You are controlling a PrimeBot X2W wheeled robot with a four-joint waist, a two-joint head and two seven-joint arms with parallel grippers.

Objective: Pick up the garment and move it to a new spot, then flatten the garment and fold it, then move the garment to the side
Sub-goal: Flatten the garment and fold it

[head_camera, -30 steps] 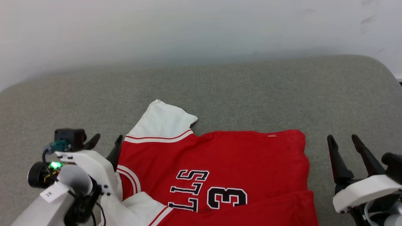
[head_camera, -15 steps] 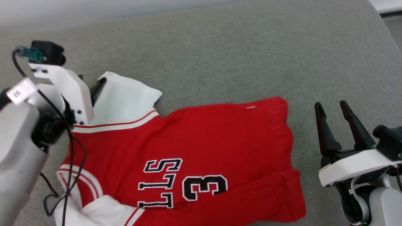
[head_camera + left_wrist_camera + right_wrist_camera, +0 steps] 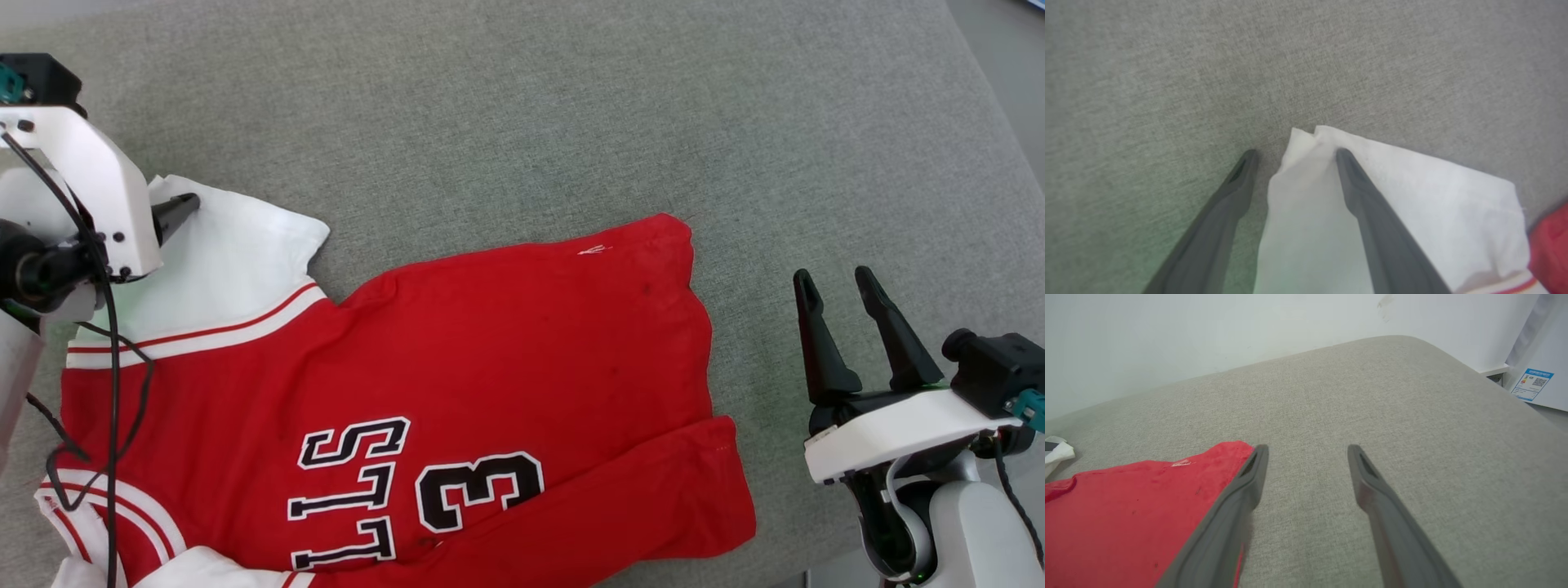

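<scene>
The red garment (image 3: 490, 351) lies on the grey cushion (image 3: 571, 122). The left wrist view shows the left gripper (image 3: 1296, 153) open around the white sleeve (image 3: 1412, 196) corner, maybe touching it. The right gripper (image 3: 833, 276) is open and empty, just beside the red edge.

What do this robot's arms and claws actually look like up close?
The left gripper and right gripper each have two long, dark grey fingers tapering to rounded tips, on a white plastic bracket. A black camera block with a teal connector sits behind. Forearms are pale grey; loose black cables trail along the left one.
</scene>
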